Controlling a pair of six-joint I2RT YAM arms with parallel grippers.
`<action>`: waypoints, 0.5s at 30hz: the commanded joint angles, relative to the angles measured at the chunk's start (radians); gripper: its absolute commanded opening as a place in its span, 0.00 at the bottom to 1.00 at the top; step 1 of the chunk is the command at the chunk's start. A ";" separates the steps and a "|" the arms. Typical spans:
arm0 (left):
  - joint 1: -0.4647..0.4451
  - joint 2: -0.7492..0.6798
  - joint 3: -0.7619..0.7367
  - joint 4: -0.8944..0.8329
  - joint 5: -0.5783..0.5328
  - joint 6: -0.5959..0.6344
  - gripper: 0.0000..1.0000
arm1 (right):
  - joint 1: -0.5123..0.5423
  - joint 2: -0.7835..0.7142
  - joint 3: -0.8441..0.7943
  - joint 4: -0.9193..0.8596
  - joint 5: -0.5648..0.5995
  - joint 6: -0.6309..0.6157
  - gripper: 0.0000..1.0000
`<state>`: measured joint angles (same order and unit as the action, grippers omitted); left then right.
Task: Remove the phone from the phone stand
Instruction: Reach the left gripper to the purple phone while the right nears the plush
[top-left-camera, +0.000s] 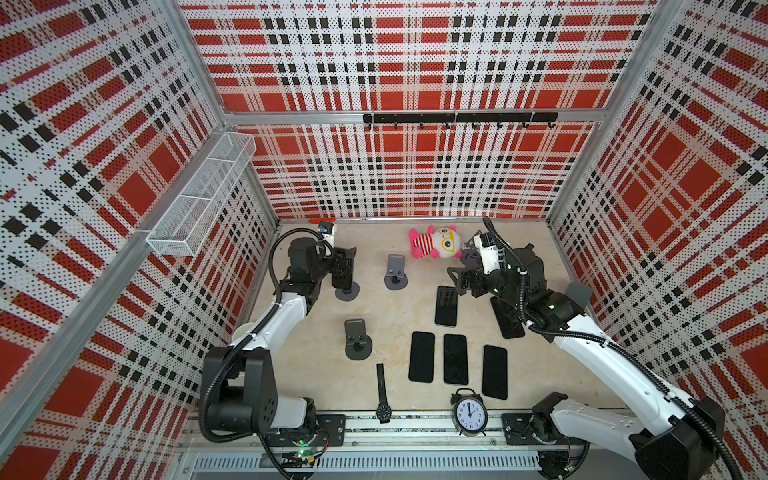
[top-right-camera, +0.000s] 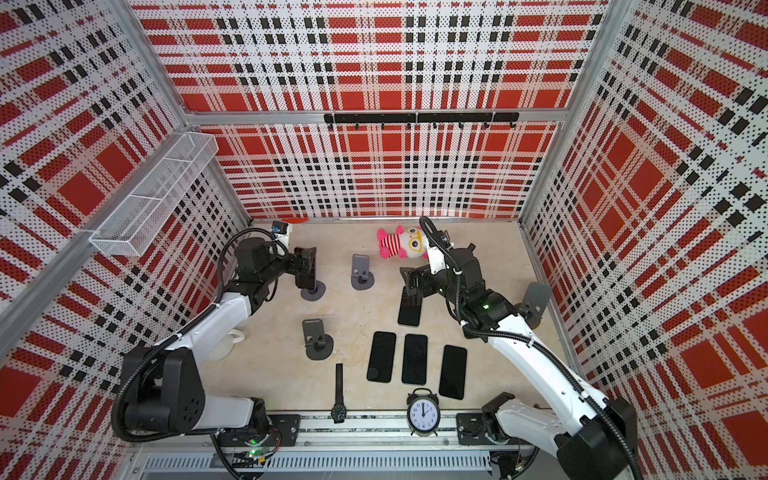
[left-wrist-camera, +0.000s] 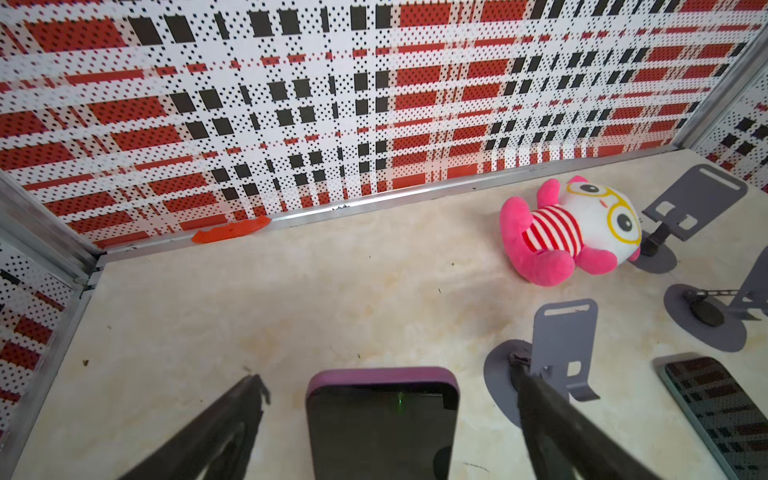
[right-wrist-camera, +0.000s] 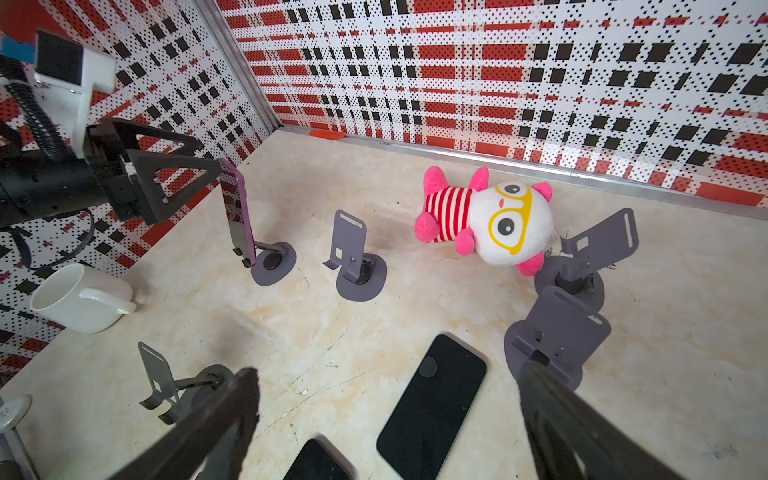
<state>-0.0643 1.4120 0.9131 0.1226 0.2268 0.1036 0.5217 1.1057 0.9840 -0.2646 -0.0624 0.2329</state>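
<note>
A phone (left-wrist-camera: 382, 424) in a purple case stands upright on a grey phone stand (right-wrist-camera: 272, 262) at the back left of the table. My left gripper (left-wrist-camera: 385, 370) is open and straddles the phone's upper part, with a gap showing on each side between finger and case. In both top views this gripper (top-left-camera: 344, 266) hides most of the phone, and only the stand's round base (top-left-camera: 348, 292) shows. My right gripper (right-wrist-camera: 388, 370) is open and empty, hovering over a black phone (right-wrist-camera: 432, 407) that lies flat on the table.
Empty grey stands (top-left-camera: 397, 272) (top-left-camera: 357, 338) (top-left-camera: 577, 293) dot the table. A pink plush toy (top-left-camera: 434, 243) lies at the back. Several black phones (top-left-camera: 422, 357) lie flat mid-table, near a wristwatch (top-left-camera: 382, 390) and an alarm clock (top-left-camera: 469, 413). A white mug (right-wrist-camera: 83, 299) sits left.
</note>
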 joint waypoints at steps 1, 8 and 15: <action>0.009 0.020 0.043 -0.034 -0.023 0.005 0.98 | 0.003 -0.005 0.015 0.002 0.018 -0.002 1.00; 0.018 0.054 0.062 -0.005 -0.002 -0.028 0.98 | 0.004 -0.006 0.010 -0.013 0.039 -0.022 1.00; 0.017 0.099 0.070 -0.014 0.002 -0.047 0.98 | 0.003 -0.002 0.003 -0.009 0.048 -0.029 1.00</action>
<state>-0.0513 1.4841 0.9550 0.1162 0.2142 0.0685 0.5217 1.1057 0.9848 -0.2794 -0.0292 0.2245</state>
